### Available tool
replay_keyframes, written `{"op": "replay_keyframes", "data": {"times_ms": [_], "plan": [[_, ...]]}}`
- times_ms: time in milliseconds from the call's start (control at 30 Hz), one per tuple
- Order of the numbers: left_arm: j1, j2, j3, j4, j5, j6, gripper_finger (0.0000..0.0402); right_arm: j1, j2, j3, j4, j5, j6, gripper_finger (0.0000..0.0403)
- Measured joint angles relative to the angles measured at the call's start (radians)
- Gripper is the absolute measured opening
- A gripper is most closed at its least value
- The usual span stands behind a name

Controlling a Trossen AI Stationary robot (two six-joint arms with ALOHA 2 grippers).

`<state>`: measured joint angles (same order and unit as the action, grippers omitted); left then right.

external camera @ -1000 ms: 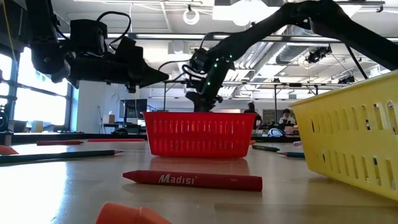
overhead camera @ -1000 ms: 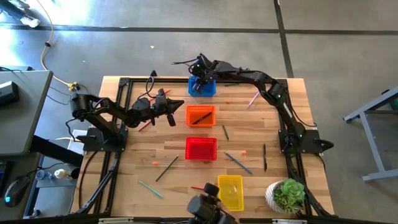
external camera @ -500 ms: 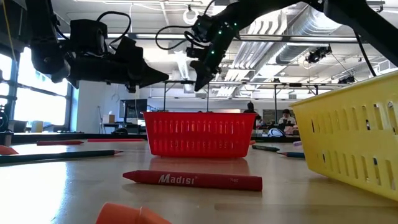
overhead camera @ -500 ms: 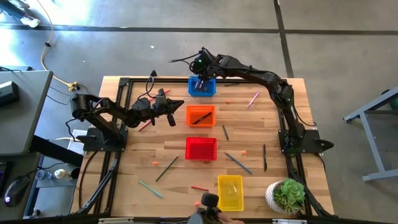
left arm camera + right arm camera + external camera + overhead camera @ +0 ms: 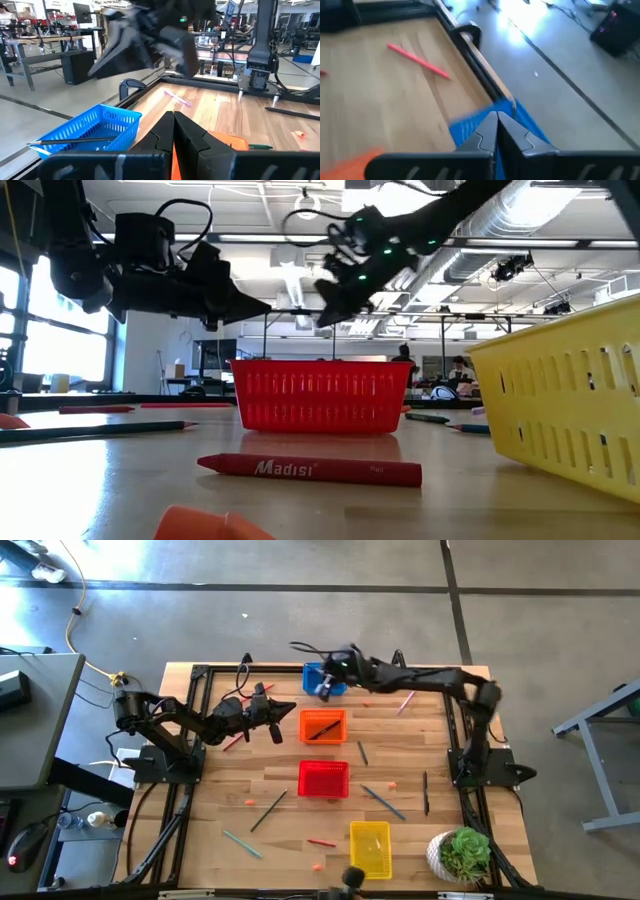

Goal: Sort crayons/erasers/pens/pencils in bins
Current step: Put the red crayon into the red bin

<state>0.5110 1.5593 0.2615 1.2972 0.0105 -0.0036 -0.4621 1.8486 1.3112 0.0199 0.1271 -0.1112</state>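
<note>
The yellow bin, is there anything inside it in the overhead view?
No, the yellow bin shows only its own bare mesh floor, with crayons and pencils lying outside it on the table.

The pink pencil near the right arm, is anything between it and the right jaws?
Only a small orange eraser lies between them. The right gripper hangs shut above the blue bin; the pink pencil lies on bare wood beside that arm's forearm, with only that eraser on the table between. The orange bin sits off that line.

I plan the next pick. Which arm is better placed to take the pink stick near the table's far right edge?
Right, I think. The right gripper hangs over the blue bin, on the pink stick's side; the left gripper waits beyond the orange bin.
</note>
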Motion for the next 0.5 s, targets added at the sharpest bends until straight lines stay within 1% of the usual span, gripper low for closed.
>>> {"op": "replay_keyframes", "data": {"times_ms": [100,233,500], "plan": [[0.0,0.0,0.0,-0.006,-0.007,0.0,0.0,0.003,-0.122,-0.154,0.057,0.035,0.03,0.0],[0.001,0.0,0.0,-0.015,-0.022,0.0,0.0,0.01,-0.292,-0.326,0.045,0.048,0.094,0.0],[0.004,0.0,0.004,-0.033,-0.02,-0.002,0.0,0.053,-0.609,-0.619,0.051,0.064,0.221,0.0]]}}
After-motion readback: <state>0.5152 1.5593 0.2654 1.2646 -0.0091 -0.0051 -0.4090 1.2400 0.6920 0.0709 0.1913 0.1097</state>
